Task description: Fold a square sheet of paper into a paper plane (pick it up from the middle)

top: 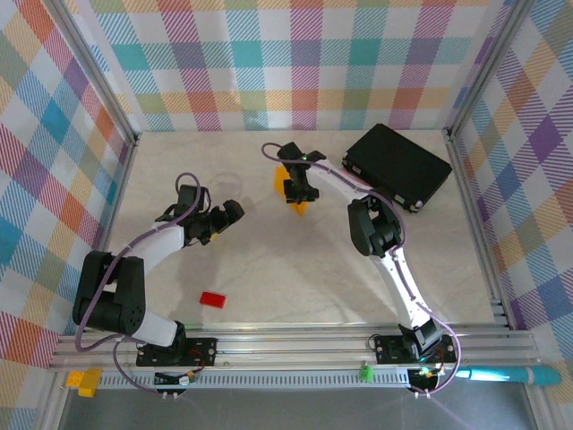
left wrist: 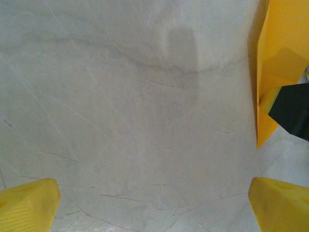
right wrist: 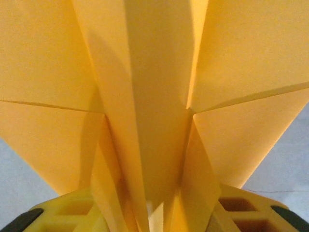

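Yellow ribbed fingers (right wrist: pixel 67 210) of the right claw (right wrist: pixel 154 215) stand either side of the centre fold of the orange-yellow paper plane (right wrist: pixel 159 96). Whether they press it cannot be told. The creases converge at the claw and the wings fan away from it. Top view: the plane is over the far middle of the pale marbled desk (top: pixel 269 269), long axis roughly far-to-near, a pointed end nearward. The right arm (top: pixel 394 260) reaches far-left from its base, elbow bent. The left claw (top: pixel 226 215), jaws wide apart, points right toward the plane, near but not touching. A small red block (top: pixel 212 299) lies nearer the bases, and a flat black box (top: pixel 398 166) lies far right.
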`<action>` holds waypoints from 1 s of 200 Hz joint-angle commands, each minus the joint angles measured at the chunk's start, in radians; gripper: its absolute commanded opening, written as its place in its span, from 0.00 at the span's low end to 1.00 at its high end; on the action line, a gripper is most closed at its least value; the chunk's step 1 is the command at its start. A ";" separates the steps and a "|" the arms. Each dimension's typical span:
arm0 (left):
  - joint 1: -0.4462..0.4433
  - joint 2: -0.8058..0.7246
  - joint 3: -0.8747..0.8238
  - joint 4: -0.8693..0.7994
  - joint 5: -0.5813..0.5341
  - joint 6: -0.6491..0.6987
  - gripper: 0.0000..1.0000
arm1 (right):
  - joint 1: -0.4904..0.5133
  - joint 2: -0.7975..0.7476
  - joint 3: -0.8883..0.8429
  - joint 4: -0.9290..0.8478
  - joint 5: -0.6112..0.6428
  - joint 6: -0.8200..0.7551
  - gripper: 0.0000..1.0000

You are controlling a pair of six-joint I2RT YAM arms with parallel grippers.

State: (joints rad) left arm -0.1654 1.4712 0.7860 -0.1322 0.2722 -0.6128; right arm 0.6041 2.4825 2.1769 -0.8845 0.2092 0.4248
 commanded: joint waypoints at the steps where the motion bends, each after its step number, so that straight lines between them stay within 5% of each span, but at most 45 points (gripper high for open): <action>1: 0.016 0.012 0.003 0.006 0.022 -0.002 1.00 | 0.007 0.071 0.000 -0.028 0.055 0.001 0.43; 130: 0.015 0.001 0.031 -0.024 0.007 0.006 1.00 | 0.005 0.141 0.104 -0.052 0.073 0.106 0.45; 200: 0.015 -0.065 0.143 -0.115 -0.024 0.038 1.00 | 0.003 -0.008 0.156 -0.063 0.052 0.038 0.50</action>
State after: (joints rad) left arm -0.1646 1.4662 0.8516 -0.1902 0.2676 -0.6075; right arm 0.6147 2.5462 2.2906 -0.8932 0.2893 0.4980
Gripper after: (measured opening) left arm 0.997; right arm 0.491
